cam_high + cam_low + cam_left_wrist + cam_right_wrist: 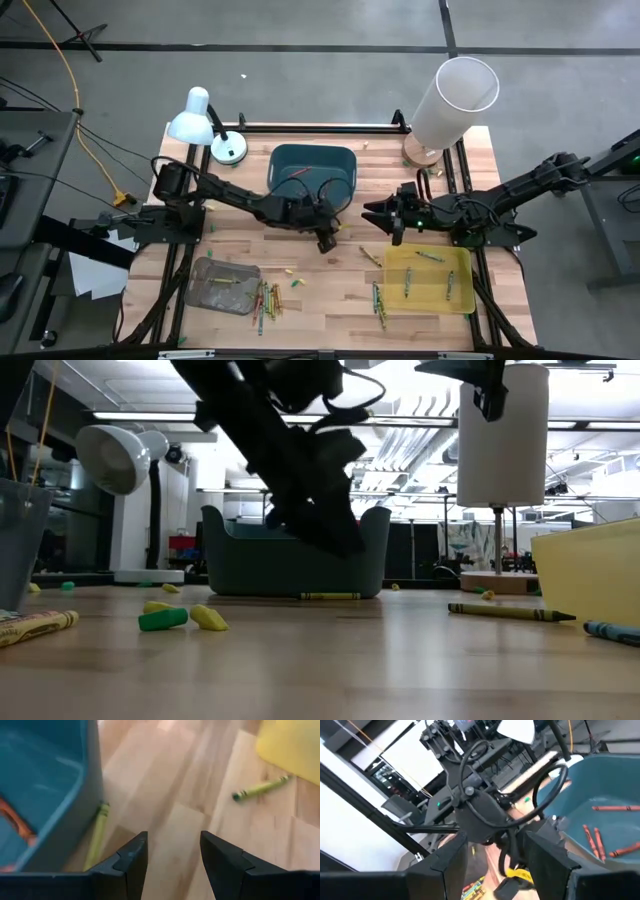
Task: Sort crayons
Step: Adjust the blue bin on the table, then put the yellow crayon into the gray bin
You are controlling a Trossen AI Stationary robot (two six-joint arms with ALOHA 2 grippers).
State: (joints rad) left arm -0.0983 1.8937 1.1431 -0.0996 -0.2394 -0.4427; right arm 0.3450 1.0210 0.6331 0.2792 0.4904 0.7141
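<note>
The left gripper hangs over bare wood just in front of the teal bin, its fingers spread with nothing between them; the left wrist view shows only tabletop in the gap. A yellow-green crayon lies along the foot of the bin's wall, just beside that gripper, and another green crayon lies farther off near the yellow tray. The right gripper is held above the table between the bin and the yellow tray, pointed toward the left arm, its fingers likewise apart and empty. Red crayons lie inside the bin. The yellow tray, at the front right, holds a few green crayons, and more lie on the table against its left edge. At the front left a clear tray holds a few crayons, with a mixed heap of red, green and yellow crayons on the wood just to its right. Small yellow and green bits sit on the table between the two trays. A white lamp stands at the back left and a white cylinder on a round base at the back right.
</note>
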